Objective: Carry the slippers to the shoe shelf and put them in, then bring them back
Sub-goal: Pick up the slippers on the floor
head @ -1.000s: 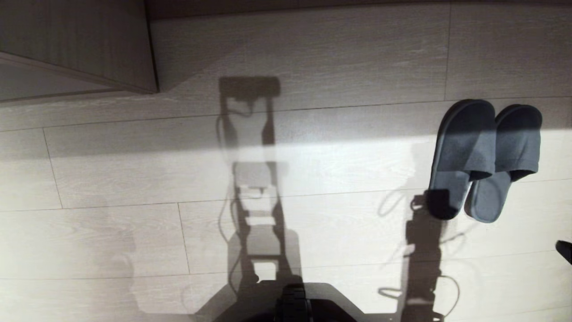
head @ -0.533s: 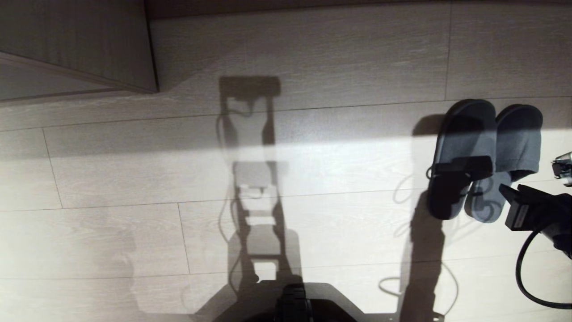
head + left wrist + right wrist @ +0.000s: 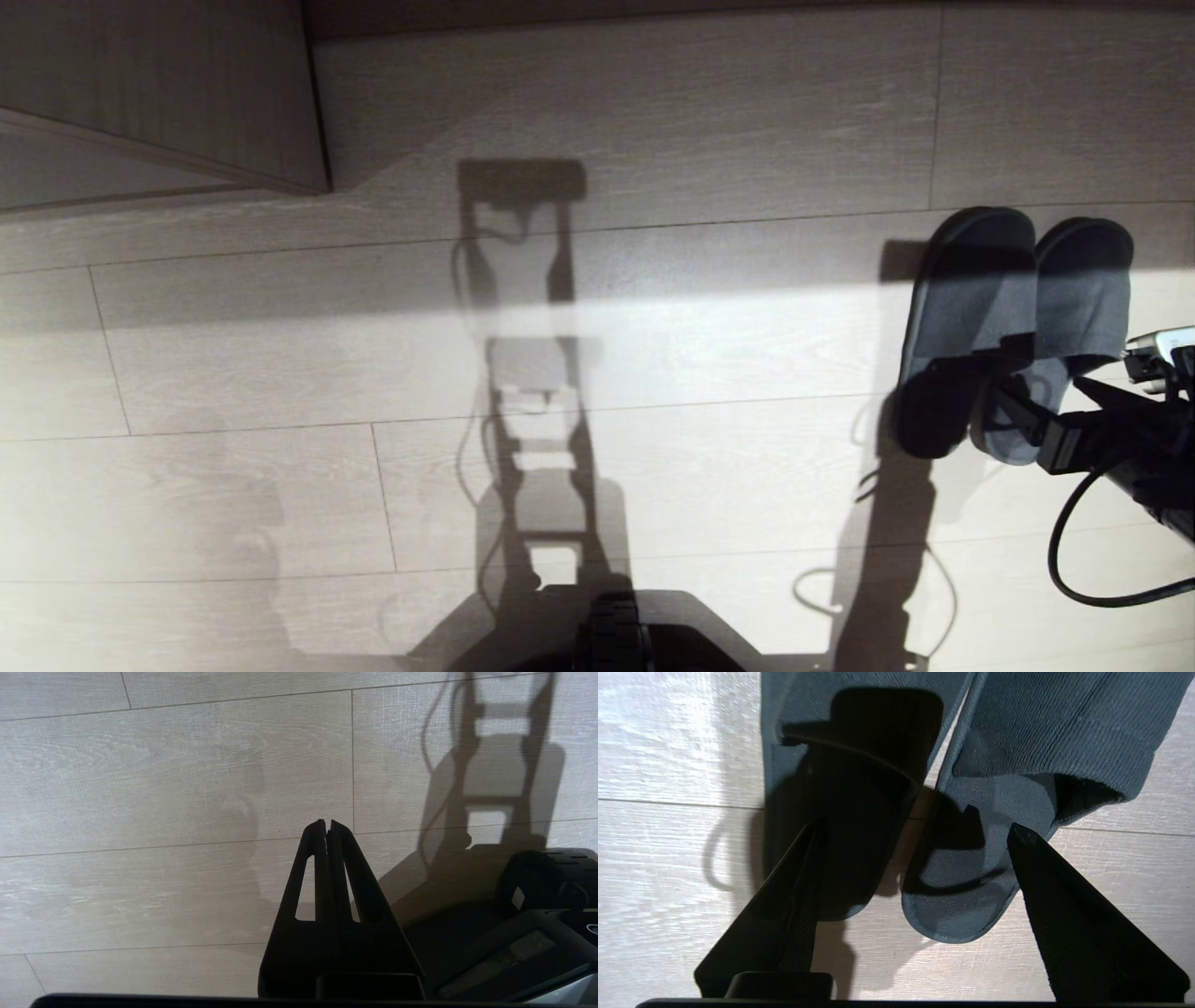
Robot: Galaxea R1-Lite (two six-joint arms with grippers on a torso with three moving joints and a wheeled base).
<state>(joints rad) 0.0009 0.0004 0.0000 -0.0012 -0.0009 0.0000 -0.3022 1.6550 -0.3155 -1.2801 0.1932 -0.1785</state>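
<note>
Lying side by side and touching on the pale wood-plank floor (image 3: 653, 112) at the right of the head view: the pair of soft grey-blue backless fabric slippers (image 3: 1013, 317), heels toward the lower edge, with the right claw (image 3: 915, 835) hovering over the heel ends, spread wide and gripping nothing. Lower with one finger outside each slipper's outer edge, straddle both heels, and close only once both soles sit between the pads, to avoid pinching one slipper alone. Left claw (image 3: 326, 826) pressed shut over bare floor, idle.
</note>
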